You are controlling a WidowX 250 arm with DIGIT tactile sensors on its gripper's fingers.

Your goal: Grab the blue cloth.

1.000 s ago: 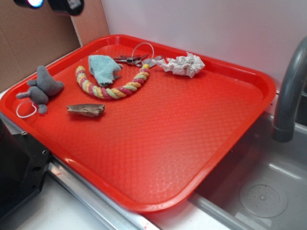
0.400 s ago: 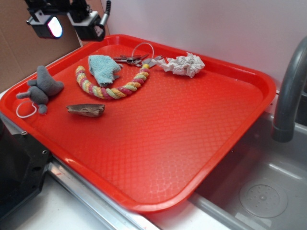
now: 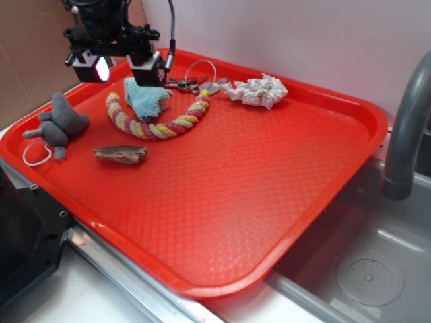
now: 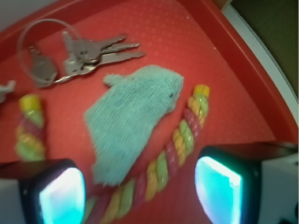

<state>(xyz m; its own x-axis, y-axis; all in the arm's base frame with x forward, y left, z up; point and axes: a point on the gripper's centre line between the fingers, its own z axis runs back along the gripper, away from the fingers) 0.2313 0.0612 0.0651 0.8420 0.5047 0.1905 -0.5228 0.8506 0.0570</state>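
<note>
The end effector (image 3: 123, 67) hangs with fingers spread wide above the blue cloth (image 4: 133, 119), which lies flat near the red tray's (image 3: 269, 202) far left corner, inside the braided rope's (image 4: 180, 144) curve, beside the keys (image 4: 79, 53).

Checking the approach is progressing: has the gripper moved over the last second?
Yes. The gripper has come down and rightward from the top-left corner, now hanging over the blue cloth inside the braided rope.
</note>
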